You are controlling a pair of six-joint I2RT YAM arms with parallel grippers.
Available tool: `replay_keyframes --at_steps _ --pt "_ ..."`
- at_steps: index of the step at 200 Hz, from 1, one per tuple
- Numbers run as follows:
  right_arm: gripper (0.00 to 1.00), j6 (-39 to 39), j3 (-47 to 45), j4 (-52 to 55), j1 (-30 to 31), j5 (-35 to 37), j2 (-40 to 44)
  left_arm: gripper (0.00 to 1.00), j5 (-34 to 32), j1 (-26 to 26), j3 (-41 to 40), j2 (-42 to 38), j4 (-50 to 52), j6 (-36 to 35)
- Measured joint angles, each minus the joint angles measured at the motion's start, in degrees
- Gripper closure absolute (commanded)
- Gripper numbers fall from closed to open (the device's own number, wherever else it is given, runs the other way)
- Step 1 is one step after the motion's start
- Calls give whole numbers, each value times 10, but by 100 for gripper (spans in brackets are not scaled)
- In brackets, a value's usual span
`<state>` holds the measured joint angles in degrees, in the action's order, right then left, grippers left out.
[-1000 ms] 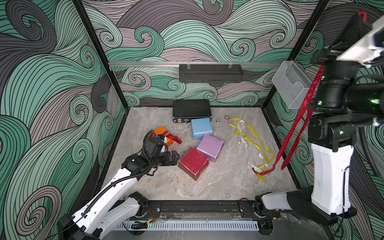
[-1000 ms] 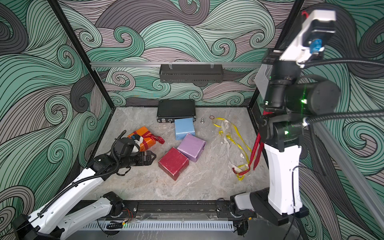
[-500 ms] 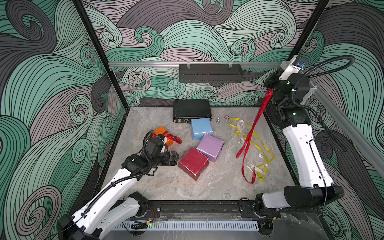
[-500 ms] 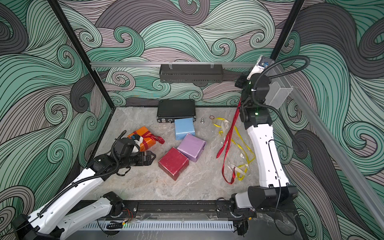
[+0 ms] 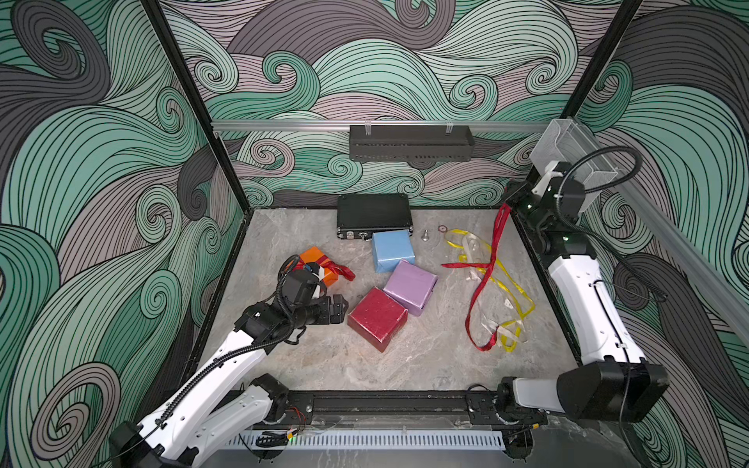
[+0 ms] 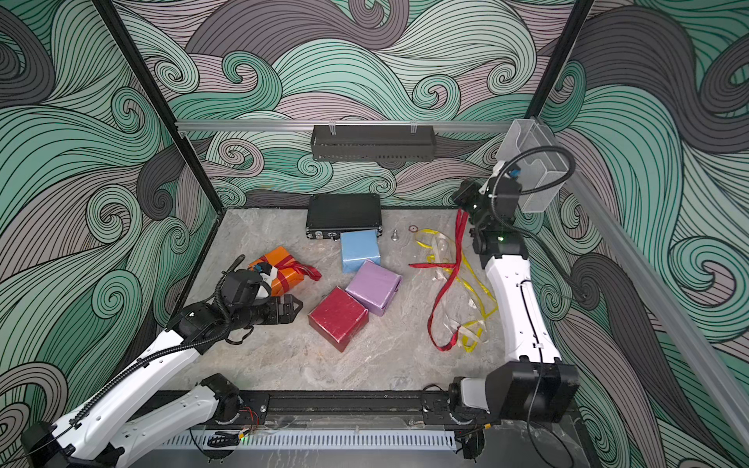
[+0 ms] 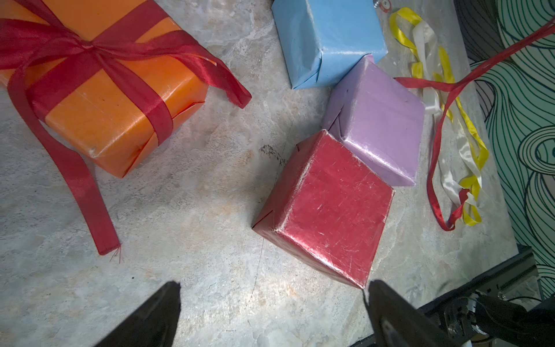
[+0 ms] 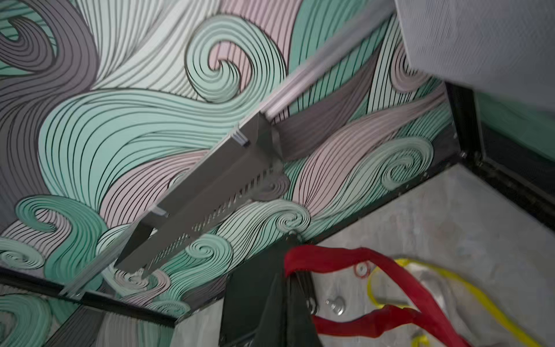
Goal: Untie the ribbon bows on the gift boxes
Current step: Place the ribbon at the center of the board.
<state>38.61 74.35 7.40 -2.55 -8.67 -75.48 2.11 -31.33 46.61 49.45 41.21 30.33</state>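
Nearest, on the left side of the marble-patterned table (image 5: 324,364), the left gripper (image 5: 341,308) hovers well above the surface with its jaws spread wide and nothing between them. It points right at the glossy red box (image 5: 377,318), which sits lower than its fingertips. That box's paper is bare, and its far-right side rests against the lilac box (image 5: 411,287), which is bare too. To the right of these, near the table's right edge, a loose red ribbon (image 8: 330,257) loops over the surface. It lies across a yellow ribbon (image 7: 471,217) and a white ribbon (image 7: 425,39), all three lying together apart from the boxes. Just beyond the left gripper stands the orange box (image 5: 316,256), the only one wrapped in ribbon, with its red bow (image 5: 338,269) knotted on top and one tail trailing right onto the table. Farther back, the light blue box (image 5: 392,250) meets the lilac box's far corner and sits just in front of the black case (image 5: 373,212) at the back wall. At the far right, the right gripper (image 5: 511,198) is raised above the table's corner. Its fingers are pressed together on the upper end of the loose red ribbon, which hangs from them down to the table.
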Motion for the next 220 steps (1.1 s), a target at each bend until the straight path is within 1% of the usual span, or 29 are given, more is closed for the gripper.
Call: replay_keyframes --at_steps 23,34,45,60,72,95,106,131,136,145,165,188,201,212,220 --pt "100 71 -162 -42 0 -83 44 4 0 -5 0 -6 1 0" --pt "100 88 -228 -54 0 -119 63 4 0 -7 0 -8 1 0" --pt "100 95 -275 -46 0 -138 86 3 -1 -7 0 -12 1 0" --pt "100 97 -316 -27 -2 -150 129 4 -2 -7 0 -20 2 0" --pt "100 97 -339 -10 -10 -142 181 4 -5 -7 0 -25 2 0" --pt "90 103 -379 5 -26 -93 289 4 -16 -7 0 -38 4 0" --pt "89 105 -396 11 -30 -65 328 4 -22 -7 0 -48 4 0" --pt "89 120 -426 35 -37 -6 353 4 -47 -7 0 -76 7 1" --pt "88 125 -433 40 -38 5 354 4 -52 -7 0 -80 7 1" --pt "83 133 -447 48 -38 23 353 4 -63 -7 0 -89 9 2" --pt "67 147 -471 74 -38 59 353 3 -85 -7 0 -100 13 3" --pt "41 158 -480 81 -38 83 353 2 -110 -7 0 -108 18 3" --pt "30 157 -480 71 -37 83 346 2 -124 -7 0 -111 20 4" --pt "20 150 -479 62 -23 89 336 2 -136 -7 0 -112 24 6" --pt "17 137 -473 64 -1 102 325 2 -145 -7 0 -115 26 7"
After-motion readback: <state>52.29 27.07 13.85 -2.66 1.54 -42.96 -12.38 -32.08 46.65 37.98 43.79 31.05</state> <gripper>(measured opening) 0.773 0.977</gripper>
